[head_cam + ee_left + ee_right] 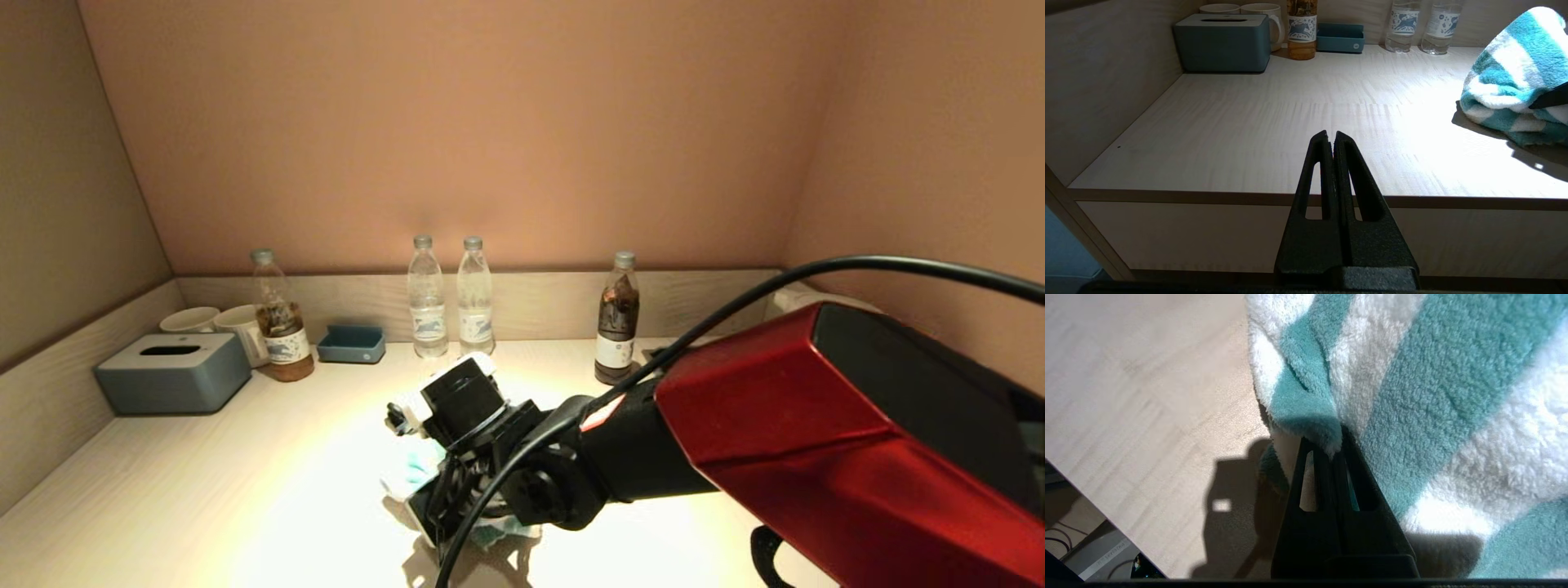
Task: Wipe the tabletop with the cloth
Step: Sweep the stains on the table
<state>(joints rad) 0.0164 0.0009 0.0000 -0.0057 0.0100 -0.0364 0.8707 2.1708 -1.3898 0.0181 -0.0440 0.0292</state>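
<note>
The pale wooden tabletop [245, 482] fills my view, with a grey tissue box [173, 372] and bottles along its back wall. My right arm reaches over its near middle, pressing the teal-and-white striped cloth [1412, 384] onto the surface there. My right gripper [1333, 447] has its fingers pinched tight on a fold of it. My left gripper [1331, 136], fingers closed and empty, hangs off the front edge.
</note>
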